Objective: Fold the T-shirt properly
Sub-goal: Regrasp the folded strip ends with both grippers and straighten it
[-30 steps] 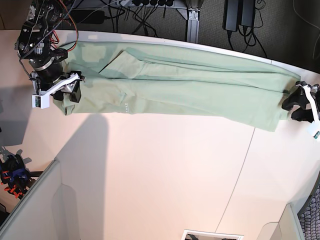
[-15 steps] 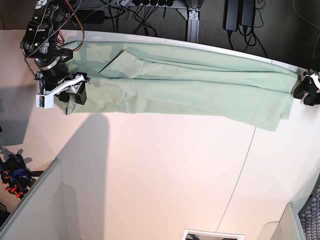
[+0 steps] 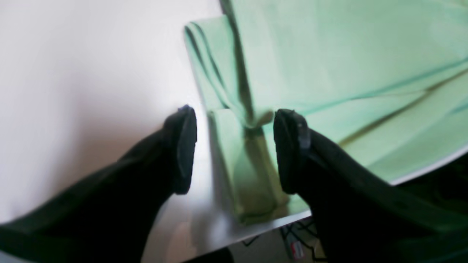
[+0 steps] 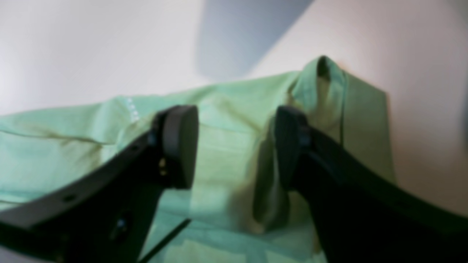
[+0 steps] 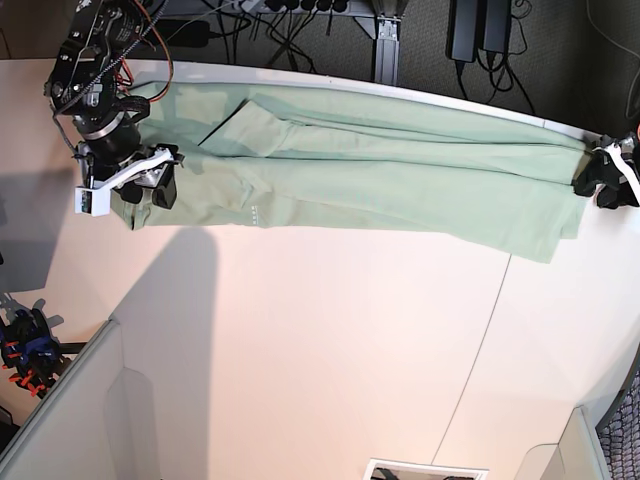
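The table (image 5: 330,340) is broad and pale, and the T-shirt (image 5: 400,170) lies on it as one long, narrow sage-green band, folded lengthwise and reaching from one gripper to the other along the far edge. The right gripper (image 5: 140,185) sits over the shirt's end on the left of the base view; in its wrist view its jaws stand apart above the cloth, with a raised ridge of shirt (image 4: 321,95) just beyond the right-hand finger (image 4: 289,146) and flatter cloth spreading away past the other. Nothing is pinched between those fingers, though whether their tips touch the cloth is hard to tell through the blur. The left gripper (image 5: 608,180) is at the opposite end of the band, close to the table's edge. In its wrist view the jaws are spread wide, and a bunched, folded corner of the shirt (image 3: 252,164) lies in the gap between them, free of both fingers; one finger (image 3: 182,146) is over bare table, the other at the cloth's side. A row of small pale printed dots (image 5: 252,214) shows on the near fold, nearer the right gripper.
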Motion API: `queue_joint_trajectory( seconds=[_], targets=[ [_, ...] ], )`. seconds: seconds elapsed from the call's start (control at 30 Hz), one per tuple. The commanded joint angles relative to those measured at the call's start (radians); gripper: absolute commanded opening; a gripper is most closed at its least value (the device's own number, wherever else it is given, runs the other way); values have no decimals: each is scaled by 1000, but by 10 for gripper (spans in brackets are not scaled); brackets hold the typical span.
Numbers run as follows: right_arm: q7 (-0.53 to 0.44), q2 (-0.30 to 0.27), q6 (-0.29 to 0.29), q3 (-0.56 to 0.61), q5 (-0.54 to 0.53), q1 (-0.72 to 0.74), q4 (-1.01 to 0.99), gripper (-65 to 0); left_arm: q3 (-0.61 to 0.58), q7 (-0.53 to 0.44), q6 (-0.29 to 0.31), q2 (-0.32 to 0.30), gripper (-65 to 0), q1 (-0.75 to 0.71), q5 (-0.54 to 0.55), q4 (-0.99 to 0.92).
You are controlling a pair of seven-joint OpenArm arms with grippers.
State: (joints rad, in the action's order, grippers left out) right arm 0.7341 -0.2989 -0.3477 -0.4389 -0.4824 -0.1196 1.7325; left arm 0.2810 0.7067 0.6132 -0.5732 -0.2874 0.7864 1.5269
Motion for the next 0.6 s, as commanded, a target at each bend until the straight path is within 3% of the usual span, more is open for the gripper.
queue_joint_trajectory(
  seconds=[0.0, 0.07, 0.17, 0.33, 0.57],
  targets=[
    [-23, -14, 0, -7, -14, 11, 16, -314, 9, -19, 0, -12, -229, 14, 5, 14],
    [-23, -14, 0, -7, -14, 11, 16, -314, 9, -19, -1, -2, -194, 16, -3, 14],
    [-23, -14, 0, -7, -14, 11, 16, -314, 9, -23, -3, 14, -194, 19, -6, 14],
    [-18, -14, 0, -7, -15, 11, 16, -314, 9, -53, -76, 31, -194, 21, -81, 12],
    [-19, 2, 0, -7, -14, 11, 16, -314, 5, -51, -79, 60, -194, 21, -80, 12]
  ],
)
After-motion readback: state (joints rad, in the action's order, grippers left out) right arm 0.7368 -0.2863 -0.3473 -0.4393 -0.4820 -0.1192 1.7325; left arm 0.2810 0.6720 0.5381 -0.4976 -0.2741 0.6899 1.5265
